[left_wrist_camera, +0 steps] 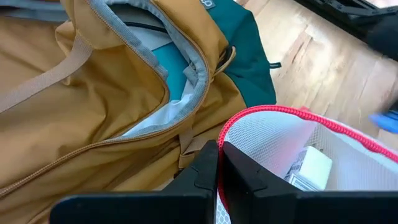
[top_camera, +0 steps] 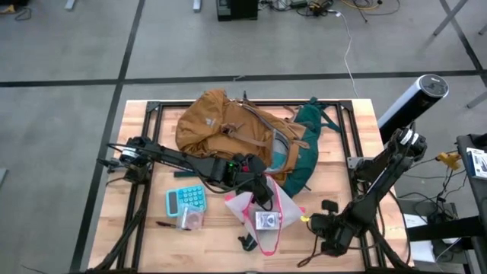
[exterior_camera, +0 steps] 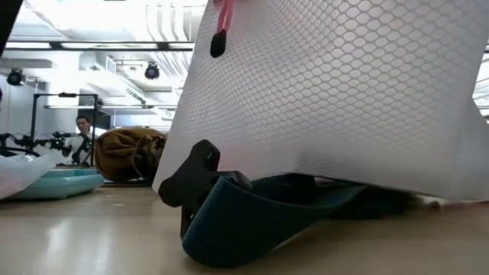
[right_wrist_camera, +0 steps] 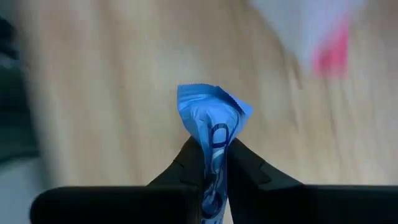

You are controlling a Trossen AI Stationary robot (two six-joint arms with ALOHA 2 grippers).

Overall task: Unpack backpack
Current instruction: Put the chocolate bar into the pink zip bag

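Mustard-tan fabric is slumping across the far middle of the pale wooden surface (top_camera: pixel 137 133), where the large backpack (top_camera: pixel 221 125) is lying with its dark green back panel and straps spilling toward the far right corner. Its main zip is gaping, showing grey lining and a patch of teal inside.

The left gripper (top_camera: pixel 261 192) is reaching in from the left edge, sitting just at the backpack's near side, toward the middle of the surface. Its fingers (left_wrist_camera: pixel 205 171) are pressed together, pinching the pink-edged rim of a clear mesh zip pouch (top_camera: pixel 262 217), which is hanging and draping toward the near edge; a small white boxy item is showing inside it.

The right gripper (top_camera: pixel 316 224) is hovering low near the near right corner, just beside the pouch. Its fingers (right_wrist_camera: pixel 239 162) are clamped on a crumpled blue foil wrapper (right_wrist_camera: pixel 211 124), which is sticking up between them.

A flat teal calculator (top_camera: pixel 186 199) is lying toward the near left part of the surface, with a small clear packet (top_camera: pixel 190 221) just beside it on its near side.

Close to the near edge, a dark strap with a black buckle (exterior_camera: pixel 195 176) is resting on the wood beneath the pouch.
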